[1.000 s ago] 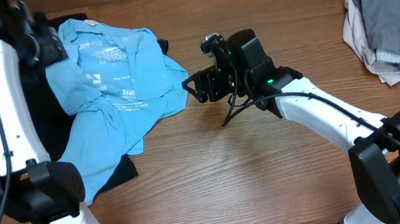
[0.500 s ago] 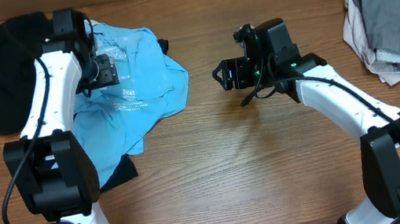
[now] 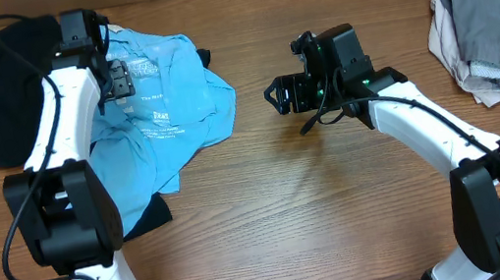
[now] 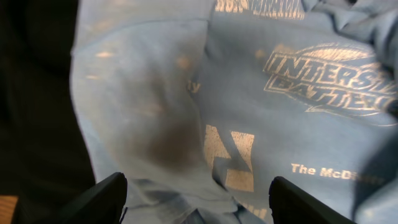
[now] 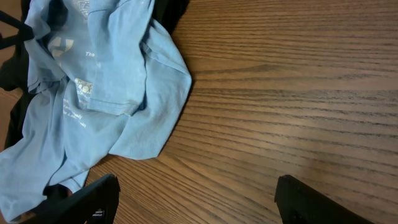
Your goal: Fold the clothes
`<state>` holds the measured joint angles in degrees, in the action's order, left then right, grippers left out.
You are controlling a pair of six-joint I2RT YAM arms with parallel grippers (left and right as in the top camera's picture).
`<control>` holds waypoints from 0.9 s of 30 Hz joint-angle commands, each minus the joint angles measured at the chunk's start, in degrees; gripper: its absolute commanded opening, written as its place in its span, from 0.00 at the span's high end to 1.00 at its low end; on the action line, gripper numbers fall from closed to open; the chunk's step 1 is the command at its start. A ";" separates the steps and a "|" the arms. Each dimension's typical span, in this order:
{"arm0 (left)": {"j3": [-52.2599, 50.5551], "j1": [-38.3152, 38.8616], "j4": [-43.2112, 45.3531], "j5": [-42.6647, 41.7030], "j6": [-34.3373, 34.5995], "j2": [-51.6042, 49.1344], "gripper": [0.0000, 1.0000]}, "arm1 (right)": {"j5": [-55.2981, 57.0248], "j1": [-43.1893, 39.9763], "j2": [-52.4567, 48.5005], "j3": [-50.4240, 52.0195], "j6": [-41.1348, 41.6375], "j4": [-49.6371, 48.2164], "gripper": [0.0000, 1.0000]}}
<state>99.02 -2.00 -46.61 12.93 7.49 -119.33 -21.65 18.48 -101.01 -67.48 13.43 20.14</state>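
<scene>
Since a second ago the left gripper (image 3: 117, 78) has come down lower. It now hangs spread wide, gripping nothing, directly above the crumpled blue T-shirt (image 3: 171, 112), white print just beneath its fingers (image 4: 102, 196). Meanwhile the right gripper (image 3: 275, 96) has backed away and stands released over bare table (image 3: 291, 213), with the shirt lying apart beyond its fingertips.
</scene>
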 commanded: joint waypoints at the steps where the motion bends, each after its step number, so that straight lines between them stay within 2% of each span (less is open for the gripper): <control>1: -0.42 -0.37 0.22 0.96 -1.49 -4.52 0.28 | 0.17 0.13 0.26 -1.49 -0.35 -0.13 0.15; 4: -0.42 -0.70 0.20 0.96 -1.18 -6.14 0.36 | 0.20 0.13 0.26 -1.49 -0.35 -0.04 0.15; 6: -0.42 -0.70 0.33 0.96 -1.05 -6.56 0.47 | 0.20 0.13 0.26 -1.49 -0.35 -0.09 0.15; 9: 0.17 -0.70 0.48 0.98 -0.61 -6.56 0.68 | 0.22 0.13 0.26 -1.49 -0.37 -0.37 0.15; 14: 3.89 -0.70 -2.84 0.98 0.33 -6.54 0.68 | 0.24 0.13 0.26 -1.49 -0.37 -0.46 0.15; 16: 7.04 -0.68 -6.10 0.98 0.55 -6.51 0.71 | 0.35 0.13 0.26 -1.49 -0.37 -0.52 0.14; 17: 8.66 -0.61 -7.78 0.98 0.74 -6.51 0.81 | 0.66 0.13 0.26 -1.49 -0.35 -0.48 0.14; 18: 10.25 -0.57 -9.31 0.98 0.74 -6.51 0.96 | 0.68 0.13 0.26 -1.49 -0.37 -0.48 0.14; 25: 19.65 0.57 -18.62 -1.22 0.83 -6.51 0.96 | 0.61 -0.11 0.33 -1.57 -0.33 -0.48 0.15; 27: 21.64 1.81 -20.70 -3.58 -0.02 -6.51 0.96 | -0.07 -0.96 1.03 -1.77 -0.31 -0.17 0.18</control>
<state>117.21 -2.07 -65.47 12.45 7.55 -126.13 -21.58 18.41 -101.01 -67.48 13.50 20.16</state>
